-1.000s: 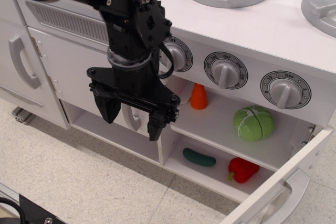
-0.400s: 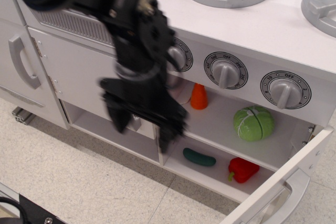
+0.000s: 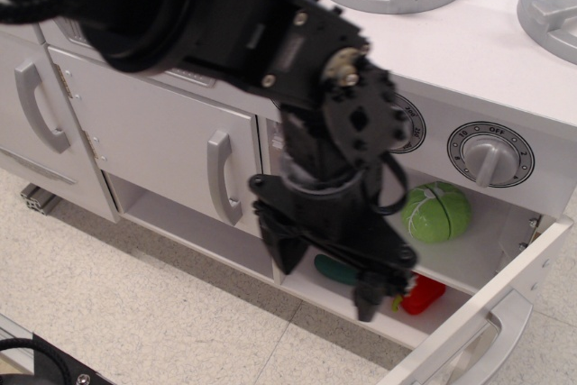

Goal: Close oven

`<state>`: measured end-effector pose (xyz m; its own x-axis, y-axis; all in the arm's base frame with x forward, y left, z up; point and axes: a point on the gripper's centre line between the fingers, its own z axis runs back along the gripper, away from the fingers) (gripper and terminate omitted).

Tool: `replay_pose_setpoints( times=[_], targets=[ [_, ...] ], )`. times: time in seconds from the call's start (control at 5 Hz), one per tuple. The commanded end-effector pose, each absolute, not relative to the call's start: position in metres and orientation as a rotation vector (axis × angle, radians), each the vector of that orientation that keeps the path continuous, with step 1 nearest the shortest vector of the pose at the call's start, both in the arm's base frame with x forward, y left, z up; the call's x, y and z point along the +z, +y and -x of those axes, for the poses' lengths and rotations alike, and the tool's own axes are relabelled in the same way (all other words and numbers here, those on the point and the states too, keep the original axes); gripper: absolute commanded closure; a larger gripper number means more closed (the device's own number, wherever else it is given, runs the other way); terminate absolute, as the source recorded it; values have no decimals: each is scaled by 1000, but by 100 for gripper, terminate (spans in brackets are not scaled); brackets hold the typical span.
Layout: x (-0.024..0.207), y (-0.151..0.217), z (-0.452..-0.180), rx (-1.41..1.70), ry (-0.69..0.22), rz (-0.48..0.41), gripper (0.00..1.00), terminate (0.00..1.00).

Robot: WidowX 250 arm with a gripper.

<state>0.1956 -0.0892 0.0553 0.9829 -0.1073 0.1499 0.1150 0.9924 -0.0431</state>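
Fingers [image 3: 329, 281] spread, gripping nothing, poised before the oven [image 3: 433, 223] cavity, its door [image 3: 491, 322] swung open to their right.

Open-jawed claw [image 3: 329, 275] before open oven [image 3: 469, 223]

Bright, even light; the pincer [image 3: 327, 279] is motion-blurred, surroundings sharp.

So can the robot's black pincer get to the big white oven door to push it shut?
Probably yes. The black pincer hangs open before the shelves, and the white oven door with grey bar handle swings open at lower right with nothing visible between them.
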Motion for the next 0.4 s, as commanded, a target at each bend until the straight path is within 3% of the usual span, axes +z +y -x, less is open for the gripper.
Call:
replay_pose_setpoints(
  times=[0.0,0.2],
  targets=[
    [59,-132,-206,-140,-202,35,0,0],
    [43,-137,-204,-149,-201,0,0,0]
  ],
)
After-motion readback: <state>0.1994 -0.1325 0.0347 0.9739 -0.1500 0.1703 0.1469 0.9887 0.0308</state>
